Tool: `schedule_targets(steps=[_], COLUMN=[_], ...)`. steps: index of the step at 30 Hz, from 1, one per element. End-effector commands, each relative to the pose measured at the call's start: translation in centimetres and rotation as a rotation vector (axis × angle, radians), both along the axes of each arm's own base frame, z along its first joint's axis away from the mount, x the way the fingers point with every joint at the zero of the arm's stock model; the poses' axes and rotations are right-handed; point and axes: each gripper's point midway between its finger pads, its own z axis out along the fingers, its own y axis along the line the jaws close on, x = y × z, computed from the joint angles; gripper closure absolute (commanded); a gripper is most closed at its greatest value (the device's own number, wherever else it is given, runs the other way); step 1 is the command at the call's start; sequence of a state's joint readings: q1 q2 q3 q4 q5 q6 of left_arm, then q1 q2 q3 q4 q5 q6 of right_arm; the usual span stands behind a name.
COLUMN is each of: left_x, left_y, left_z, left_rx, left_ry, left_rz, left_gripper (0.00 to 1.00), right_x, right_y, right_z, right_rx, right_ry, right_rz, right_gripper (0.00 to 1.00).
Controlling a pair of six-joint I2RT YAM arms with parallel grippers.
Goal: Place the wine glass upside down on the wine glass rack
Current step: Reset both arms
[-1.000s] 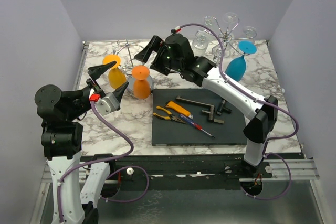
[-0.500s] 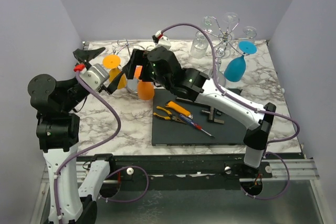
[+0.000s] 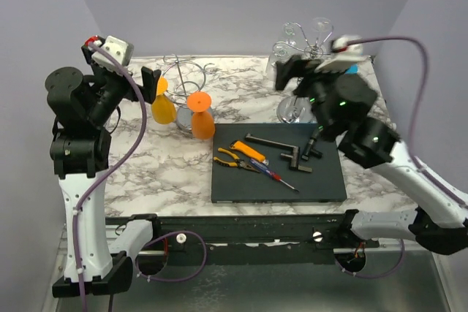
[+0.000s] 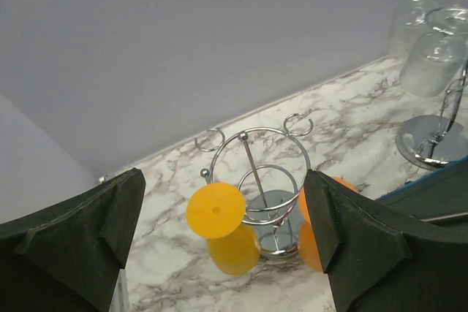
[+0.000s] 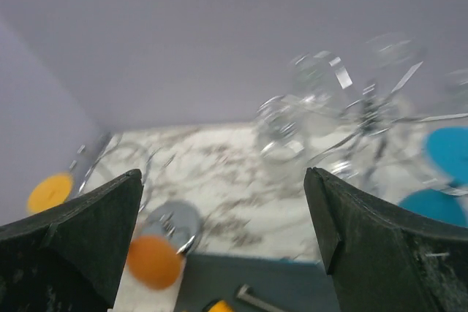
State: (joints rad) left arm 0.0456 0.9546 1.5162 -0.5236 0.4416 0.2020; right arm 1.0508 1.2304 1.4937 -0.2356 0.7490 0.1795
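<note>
A wire wine glass rack (image 3: 183,72) stands at the back left. Two orange wine glasses are at it, foot up: one (image 3: 162,106) on its left, one (image 3: 199,116) on its right. In the left wrist view the rack (image 4: 257,169) holds the left orange glass (image 4: 219,217). The other orange glass (image 4: 310,233) is half hidden behind my finger. My left gripper (image 3: 145,83) (image 4: 223,206) is open and empty, raised left of the rack. My right gripper (image 3: 290,71) (image 5: 223,195) is open and empty, raised at the back right. Its view is blurred.
A second rack (image 3: 316,38) with clear glasses stands at the back right, with a blue glass (image 5: 433,202) on it. A dark mat (image 3: 322,180) carries pliers (image 3: 241,155), a screwdriver (image 3: 276,176) and hex keys (image 3: 281,144).
My right gripper has left the orange glass at the left rack and swung far right and up. My left arm has lifted and drawn back to the left.
</note>
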Motion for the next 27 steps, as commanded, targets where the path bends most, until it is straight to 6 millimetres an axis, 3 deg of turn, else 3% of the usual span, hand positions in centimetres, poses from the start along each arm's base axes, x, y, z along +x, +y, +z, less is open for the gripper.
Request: schedule_targets(steps=[1,4,6,10,14,20,22,24,27], left_x=[1.8,2.9,3.4,4.3,5.8,7.4,7.6,7.5,7.0], left_y=[2.5,3.0,3.3,4.2,6.1,13.3,15.2,16.2,16.2], left_z=[-0.6,-0.4,-0.4,-0.5,-1.3,-3.3,-4.7,-6.7,-10.5], left_rx=[-0.066,-0.081,-0.081,-0.08,-0.093,-0.195,-0.22,-0.219,-0.208], left_ry=[0.076,0.101,0.114,0.121,0.149,0.203,0.223,0.248,0.282], left_rz=[0.156,0.185,0.196,0.225,0.253,0.313,0.331,0.342,0.337], left_gripper=[0.01,0.01,0.01,0.01,0.01,0.01,0.01,0.01,0.01], right_x=[3.4,6.5,8.9,12.0,14.1,13.3,12.3,11.2,9.4], right_y=[-9.3,-11.2,-13.6,-20.6,-27.3,-33.5,-35.3,-36.7,-37.5], right_z=[3.9,3.6,3.3,2.8,-0.1,-3.4,-5.6,-8.0,-12.5], right_rx=[-0.009,-0.077,-0.074,0.02,0.142,0.158,0.151,0.154,0.157], right_ry=[-0.062,-0.007,0.049,0.087,0.189,0.234,0.263,0.281,0.307], right_rz=[-0.22,-0.268,-0.302,-0.391,-0.464,-0.655,-0.728,-0.778,-0.832], right_gripper=[0.0,0.0,0.0,0.0,0.01,0.0,0.0,0.01,0.02])
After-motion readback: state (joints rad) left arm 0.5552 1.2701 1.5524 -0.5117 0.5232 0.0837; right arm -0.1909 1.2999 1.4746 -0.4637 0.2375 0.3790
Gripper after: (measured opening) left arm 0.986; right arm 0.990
